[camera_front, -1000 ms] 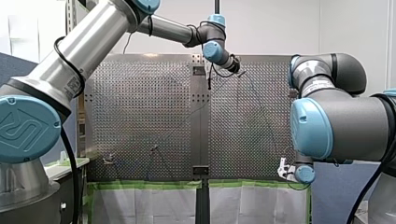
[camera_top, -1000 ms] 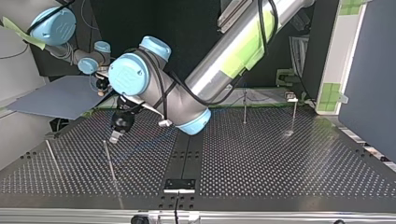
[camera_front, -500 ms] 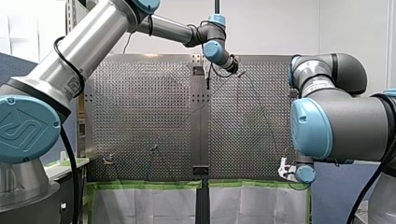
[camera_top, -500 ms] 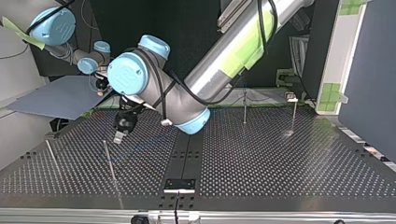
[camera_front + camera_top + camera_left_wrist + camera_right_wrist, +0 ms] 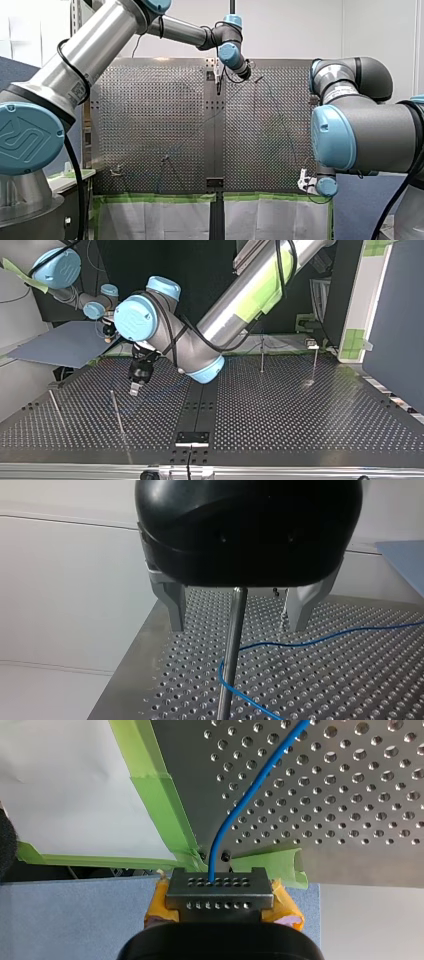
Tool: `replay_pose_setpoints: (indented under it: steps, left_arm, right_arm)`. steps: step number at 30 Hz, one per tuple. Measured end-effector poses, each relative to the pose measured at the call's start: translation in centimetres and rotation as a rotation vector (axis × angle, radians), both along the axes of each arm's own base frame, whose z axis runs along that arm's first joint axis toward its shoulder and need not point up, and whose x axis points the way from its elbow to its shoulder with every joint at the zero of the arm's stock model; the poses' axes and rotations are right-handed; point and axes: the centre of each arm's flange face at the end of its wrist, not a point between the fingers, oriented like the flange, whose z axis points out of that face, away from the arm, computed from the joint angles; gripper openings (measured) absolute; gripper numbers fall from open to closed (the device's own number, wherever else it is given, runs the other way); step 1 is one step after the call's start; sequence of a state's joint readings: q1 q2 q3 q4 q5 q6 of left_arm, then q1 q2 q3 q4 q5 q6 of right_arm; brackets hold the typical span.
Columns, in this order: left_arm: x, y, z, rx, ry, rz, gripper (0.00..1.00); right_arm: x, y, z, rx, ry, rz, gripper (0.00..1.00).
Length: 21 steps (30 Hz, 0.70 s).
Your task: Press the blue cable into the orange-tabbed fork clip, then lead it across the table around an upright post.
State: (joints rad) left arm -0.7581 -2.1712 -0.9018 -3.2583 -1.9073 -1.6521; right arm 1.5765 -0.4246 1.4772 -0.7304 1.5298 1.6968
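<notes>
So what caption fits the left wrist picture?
My left gripper, open, hangs over an upright post while the blue cable bends at the post on the perforated table.

From across the table (image 5: pixel 300 430), the left arm (image 5: pixel 240 300) comes in over the middle. The left gripper (image 5: pixel 135 388) hangs above the view's left half, just behind and right of an upright post (image 5: pixel 118 416). Two more posts (image 5: pixel 262 354) stand near the far edge on the right half. The right gripper (image 5: pixel 106 335) sits off the far left corner — past the table's edge. From the left wrist, the post rises between the fingers (image 5: pixel 172 605), with the cable (image 5: pixel 320 640) bending on the table at its foot. From the right wrist, the cable runs out between that gripper's fingers onto the table.
</notes>
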Motion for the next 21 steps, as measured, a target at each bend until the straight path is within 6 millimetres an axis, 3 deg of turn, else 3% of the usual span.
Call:
replay_pose_setpoints:
  steps: [21]
  left_arm:
    - [-0.19, 0.09, -0.02, 0.012, -0.003, 0.028, 1.0]
  right_arm:
    - [-0.11, -0.04, 0.01, 0.0, -0.001, 0.001, 0.0]
